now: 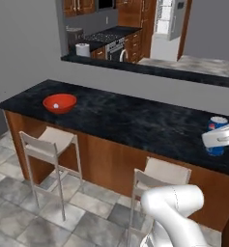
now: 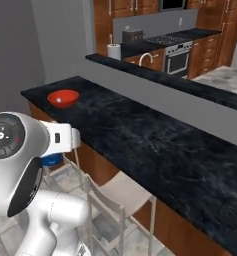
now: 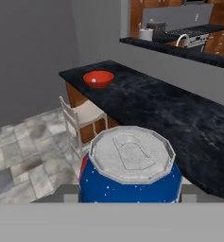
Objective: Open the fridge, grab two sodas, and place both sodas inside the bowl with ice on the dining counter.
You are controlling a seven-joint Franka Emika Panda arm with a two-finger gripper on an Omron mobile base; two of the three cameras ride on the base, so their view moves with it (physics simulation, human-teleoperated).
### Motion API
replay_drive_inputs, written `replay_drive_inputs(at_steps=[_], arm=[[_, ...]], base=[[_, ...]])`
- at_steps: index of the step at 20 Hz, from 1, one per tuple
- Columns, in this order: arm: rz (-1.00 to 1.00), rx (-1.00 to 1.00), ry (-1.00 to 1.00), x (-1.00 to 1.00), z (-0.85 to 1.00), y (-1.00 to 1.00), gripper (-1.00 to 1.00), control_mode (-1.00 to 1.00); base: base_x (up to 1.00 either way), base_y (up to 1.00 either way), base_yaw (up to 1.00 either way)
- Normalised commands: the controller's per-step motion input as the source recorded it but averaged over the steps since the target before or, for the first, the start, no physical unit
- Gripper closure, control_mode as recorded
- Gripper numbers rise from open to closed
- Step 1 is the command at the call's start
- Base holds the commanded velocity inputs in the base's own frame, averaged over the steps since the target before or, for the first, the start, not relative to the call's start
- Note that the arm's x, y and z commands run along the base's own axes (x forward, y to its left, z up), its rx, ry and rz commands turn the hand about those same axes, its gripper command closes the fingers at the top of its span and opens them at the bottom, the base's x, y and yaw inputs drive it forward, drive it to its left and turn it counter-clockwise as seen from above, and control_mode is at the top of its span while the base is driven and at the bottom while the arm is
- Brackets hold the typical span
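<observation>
My gripper point(image 3: 130, 194) is shut on a blue soda can point(image 3: 130, 166) with red-white marks and a silver lid; the can stands upright between the jaws. The same can point(image 1: 216, 123) hangs by the near edge of the dining counter point(image 1: 135, 120), towards its right end, partly behind my white hand. A strip of the can point(image 2: 52, 160) shows under the hand in the right base view. The red-orange bowl point(image 1: 59, 102) with a pale ice piece sits near the counter's left end, far from the can; bowl point(image 2: 63, 98), bowl point(image 3: 98, 78). The fridge is in view.
Two pale stools point(image 1: 49, 144) point(image 1: 162, 174) stand against the counter's wooden base. A raised dark ledge point(image 1: 150, 67) runs behind the counter. Beyond it are a paper towel roll point(image 1: 82, 49), a stove and wooden cabinets. A grey wall stands at the left.
</observation>
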Motion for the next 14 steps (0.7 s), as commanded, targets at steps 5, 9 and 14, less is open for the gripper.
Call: replay_drive_inputs(at_steps=[5,9,14], arm=[[0.00,0.00,0.00,0.00,0.00,0.00,1.00,1.00],[0.00,0.00,0.00,0.00,0.00,0.00,1.00,1.00],[0.00,0.00,0.00,0.00,0.00,0.00,1.00,1.00]], base=[[0.34,1.00,-0.22],[0.29,1.00,-0.24],[0.20,1.00,-0.23]])
